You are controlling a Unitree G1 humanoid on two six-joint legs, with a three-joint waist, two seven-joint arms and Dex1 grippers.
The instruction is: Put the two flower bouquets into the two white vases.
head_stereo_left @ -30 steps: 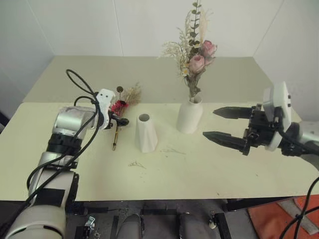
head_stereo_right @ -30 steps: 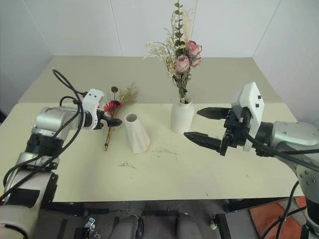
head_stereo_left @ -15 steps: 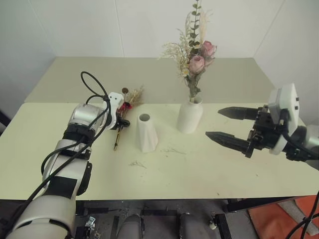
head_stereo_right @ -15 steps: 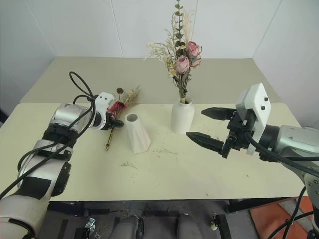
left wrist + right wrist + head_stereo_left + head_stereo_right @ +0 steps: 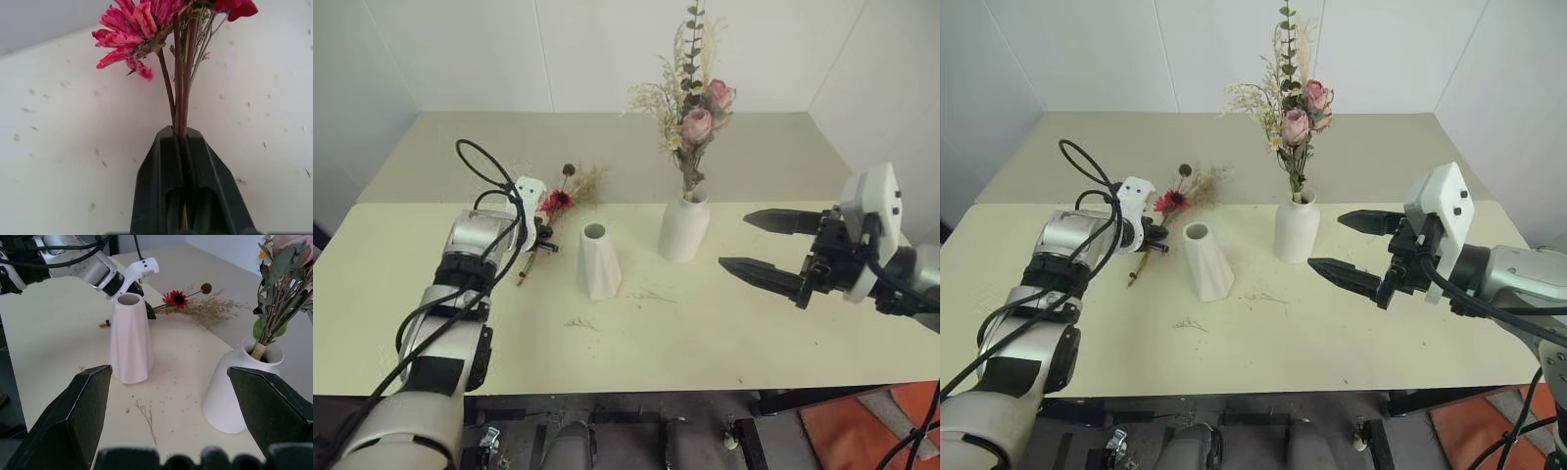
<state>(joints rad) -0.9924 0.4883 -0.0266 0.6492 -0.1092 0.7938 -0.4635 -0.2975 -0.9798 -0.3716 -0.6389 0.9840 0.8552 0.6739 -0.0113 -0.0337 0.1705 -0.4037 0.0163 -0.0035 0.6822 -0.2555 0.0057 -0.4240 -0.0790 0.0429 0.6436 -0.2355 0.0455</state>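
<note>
White walls [image 5: 460, 49] are seen behind a pale yellow table [image 5: 705, 343], which is strewn with dried crumbs [image 5: 579, 322]. Pink roses [image 5: 697, 93] are stood in the taller vase [image 5: 685, 227]; the faceted vase [image 5: 596, 260] is placed just beside it, empty. The right gripper [image 5: 756, 245] is held spread wide above the table. The slim bouquet's [image 5: 558, 201] stems are clamped by the left gripper [image 5: 540, 245].

Hidden and cropped parts

Slim bouquet [image 5: 178, 73] cut off at the upper edge in the left wrist view, lower stems swallowed between the left gripper [image 5: 183, 147] fingers (clamped tight); fuller bouquet [image 5: 283, 289] cropped at upper right in the right wrist view.
</note>
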